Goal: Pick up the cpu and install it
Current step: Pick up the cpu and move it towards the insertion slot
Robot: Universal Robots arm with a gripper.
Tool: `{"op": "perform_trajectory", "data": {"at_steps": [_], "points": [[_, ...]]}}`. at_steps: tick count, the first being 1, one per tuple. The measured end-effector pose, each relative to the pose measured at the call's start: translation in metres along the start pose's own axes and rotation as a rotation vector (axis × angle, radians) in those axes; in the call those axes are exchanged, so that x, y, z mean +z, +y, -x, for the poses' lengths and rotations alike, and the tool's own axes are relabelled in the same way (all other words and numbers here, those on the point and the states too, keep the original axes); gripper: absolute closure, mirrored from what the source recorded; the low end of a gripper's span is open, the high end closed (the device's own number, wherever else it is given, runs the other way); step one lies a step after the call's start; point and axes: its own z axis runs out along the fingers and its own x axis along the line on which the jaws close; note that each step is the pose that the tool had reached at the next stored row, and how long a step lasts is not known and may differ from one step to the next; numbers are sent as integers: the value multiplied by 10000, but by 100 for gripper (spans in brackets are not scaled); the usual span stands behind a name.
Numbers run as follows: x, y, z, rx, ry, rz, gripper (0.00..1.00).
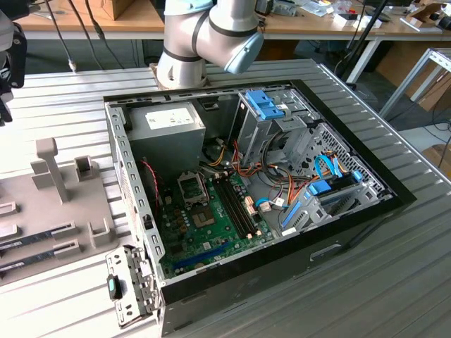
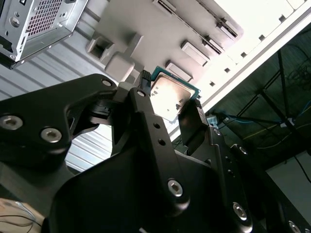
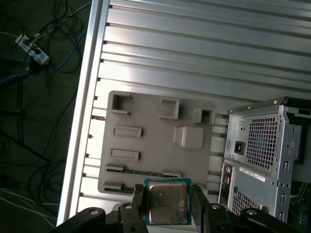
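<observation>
My end effector (image 3: 168,195) is clamped on the cpu (image 3: 167,204): in both wrist views one black finger (image 3: 138,200) presses each of two opposite edges of the small square chip, whose silvery metal top and thin green rim face the cameras. In the second wrist view the end effector (image 2: 167,104) grips the cpu (image 2: 171,94) the same way, and light glints off the metal lid. I hold the chip over one edge of the grey tray (image 3: 155,121), near its long narrow slots; the chip hangs clear of it. The tray lies flat on the ribbed metal counter (image 3: 194,48), just beside the rear panel of the computer case (image 3: 262,145) with its perforated grille. In the exterior view my arm (image 1: 204,35) rises behind the open computer case (image 1: 282,267), and the tray (image 1: 77,204) sits to the exterior view's left of it, with two long narrow sticks (image 1: 42,239) lying in its slots. Inside the case the green motherboard (image 1: 211,225) lies flat, the square socket (image 1: 192,186) on it near the grey power-supply box (image 1: 173,123).
</observation>
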Motion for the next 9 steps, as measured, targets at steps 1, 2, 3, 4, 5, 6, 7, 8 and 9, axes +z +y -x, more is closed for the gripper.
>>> {"op": "perform_trajectory", "data": {"at_steps": [1,2,3,4,5,6,7,8,9], "points": [[3,-4,14,0,-1,0,53],[4,-5,21,0,0,0,53],[6,-6,28,0,0,0,53],[7,-8,37,0,-1,0,53],[8,-9,44,0,0,0,53],[10,-10,50,-1,-1,0,53],[11,-12,57,0,0,0,53],[12,-13,63,0,-1,0,53],[14,-14,70,0,0,0,53]]}}
